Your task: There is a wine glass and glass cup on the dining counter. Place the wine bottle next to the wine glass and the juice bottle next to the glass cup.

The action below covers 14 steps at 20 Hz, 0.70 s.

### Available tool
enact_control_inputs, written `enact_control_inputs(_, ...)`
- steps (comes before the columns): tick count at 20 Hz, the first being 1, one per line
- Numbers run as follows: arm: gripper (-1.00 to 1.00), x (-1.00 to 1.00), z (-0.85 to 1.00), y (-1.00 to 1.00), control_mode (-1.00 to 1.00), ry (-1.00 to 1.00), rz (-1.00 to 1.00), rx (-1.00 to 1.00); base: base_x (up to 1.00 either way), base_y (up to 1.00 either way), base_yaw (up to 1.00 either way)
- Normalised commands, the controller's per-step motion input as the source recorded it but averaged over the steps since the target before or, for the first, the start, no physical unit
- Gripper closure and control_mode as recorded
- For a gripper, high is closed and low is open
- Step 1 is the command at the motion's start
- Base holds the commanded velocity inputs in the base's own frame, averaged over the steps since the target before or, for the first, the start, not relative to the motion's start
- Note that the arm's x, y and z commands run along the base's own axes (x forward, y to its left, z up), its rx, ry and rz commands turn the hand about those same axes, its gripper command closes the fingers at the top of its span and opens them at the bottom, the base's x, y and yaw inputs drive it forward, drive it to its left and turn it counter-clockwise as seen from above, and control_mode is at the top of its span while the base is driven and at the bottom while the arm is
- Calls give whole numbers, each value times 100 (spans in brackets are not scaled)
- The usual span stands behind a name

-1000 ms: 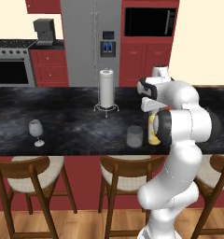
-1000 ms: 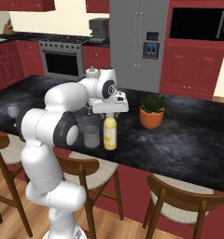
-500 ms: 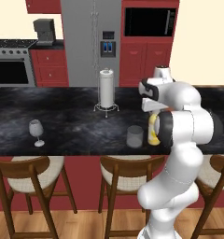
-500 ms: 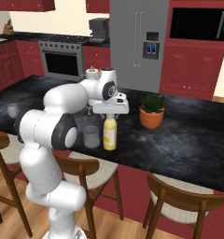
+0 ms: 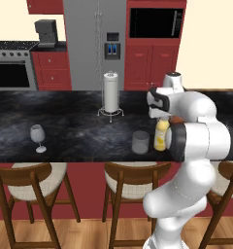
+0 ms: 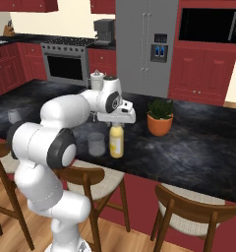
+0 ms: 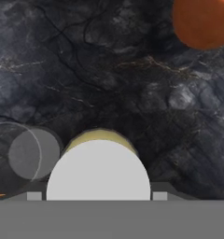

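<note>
Even, flat rendered light; soft faint shadows; no glare; slight low-resolution blur throughout.

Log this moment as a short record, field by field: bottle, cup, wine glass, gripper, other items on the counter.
juice bottle: upright on the dining counter, close beside the glass cup
wine glass: upright, far along the counter from the cup
gripper: directly above the bottle's white cap; open or shut cannot be told
paper towel holder: behind the cup
potted plant: near the bottle
</note>
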Motion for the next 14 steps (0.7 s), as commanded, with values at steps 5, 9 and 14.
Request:
enact_control_inputs(5, 100, -18, -24, 0, -100, -20, -6, -6, 0, 0, 0)
enact_control_inputs(9, 100, -9, -35, 8, -100, -10, -8, -2, 0, 0, 0)
enact_control_inputs(14, -100, 1, -33, 2, -100, 0, -7, 0, 0, 0, 0)
